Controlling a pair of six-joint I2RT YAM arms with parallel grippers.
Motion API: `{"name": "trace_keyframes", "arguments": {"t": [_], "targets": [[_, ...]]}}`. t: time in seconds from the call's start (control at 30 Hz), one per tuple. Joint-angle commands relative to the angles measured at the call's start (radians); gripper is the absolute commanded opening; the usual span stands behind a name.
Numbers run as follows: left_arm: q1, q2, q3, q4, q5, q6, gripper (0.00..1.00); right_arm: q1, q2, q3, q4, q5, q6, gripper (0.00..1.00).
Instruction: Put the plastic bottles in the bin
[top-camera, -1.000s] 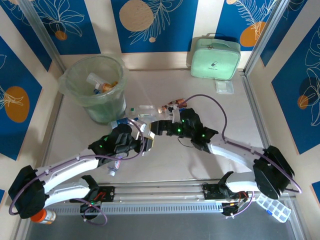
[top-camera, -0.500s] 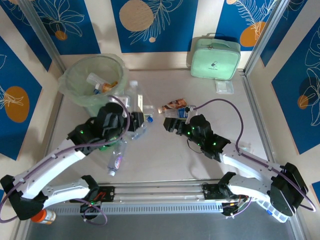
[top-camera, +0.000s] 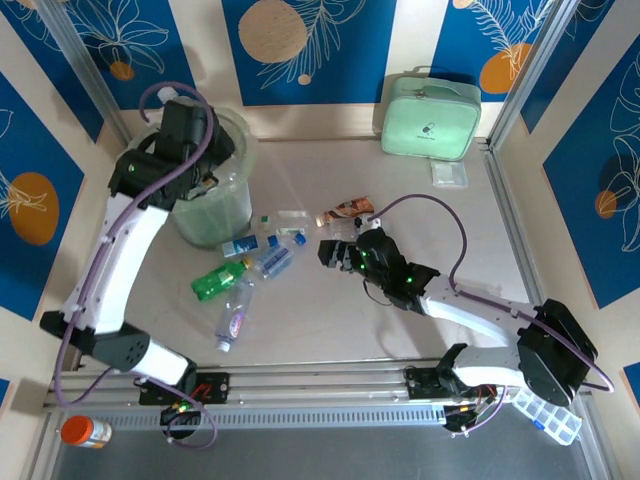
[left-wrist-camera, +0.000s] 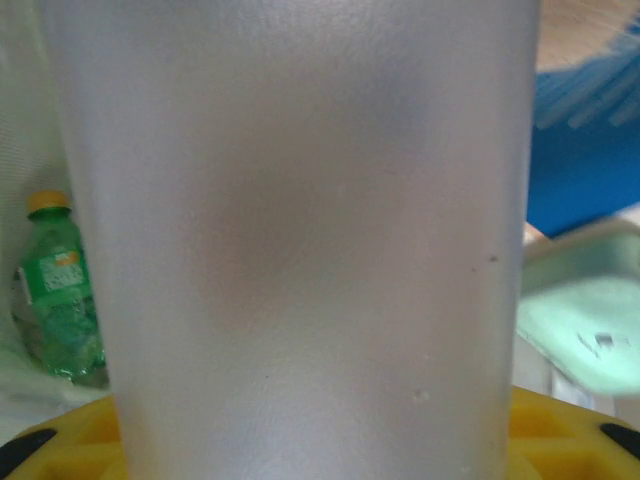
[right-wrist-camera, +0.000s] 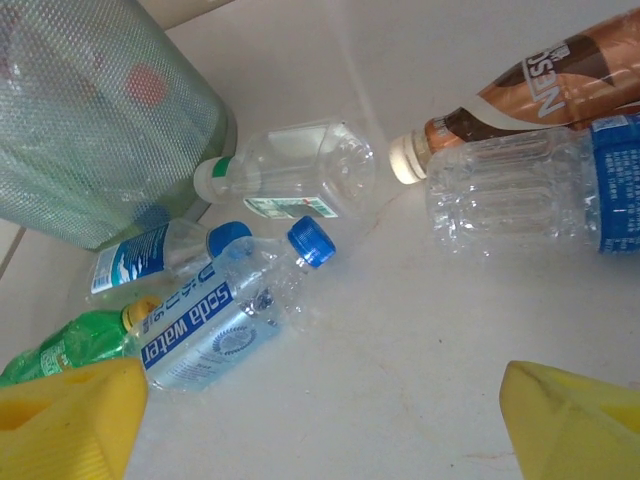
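Your left pincer (left-wrist-camera: 315, 435) holds a clear bottle (left-wrist-camera: 300, 200) up over the bin (top-camera: 228, 205) at the far left of the bench (top-camera: 430, 220). Your right pincer (right-wrist-camera: 320, 420) is wide with nothing in it, low over the bench. Near it lie a soda water bottle (right-wrist-camera: 215, 320), a green bottle (top-camera: 218, 281) and a brown bottle (right-wrist-camera: 560, 70).

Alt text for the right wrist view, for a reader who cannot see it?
The open right gripper, yellow fingers at the bottom corners, looks down on a pale table strewn with plastic bottles: a blue-capped soda water bottle, a clear white-capped bottle, a brown-labelled bottle and a blue-labelled bottle. The translucent green bin stands at upper left.
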Motion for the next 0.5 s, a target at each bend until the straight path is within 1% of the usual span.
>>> {"name": "trace_keyframes", "arguments": {"t": [0.0,0.17,0.27,0.37,0.47], "targets": [[0.073,0.071,0.116,-0.115,0.054,-0.092,0.00,0.022,0.020,0.039,-0.005,0.043,-0.024,0.91],[0.187,0.183,0.215,-0.144,0.153,-0.127,0.00,0.045,0.042,0.054,-0.007,0.059,-0.036,0.91],[0.241,0.224,0.244,-0.176,0.183,-0.154,0.00,0.055,0.057,0.068,-0.022,0.070,-0.038,0.91],[0.276,0.240,0.232,-0.193,0.198,-0.173,0.00,0.062,0.070,0.079,-0.031,0.076,-0.037,0.91],[0.295,0.262,0.227,-0.201,0.214,-0.160,0.00,0.068,0.082,0.088,-0.036,0.080,-0.038,0.91]]}}
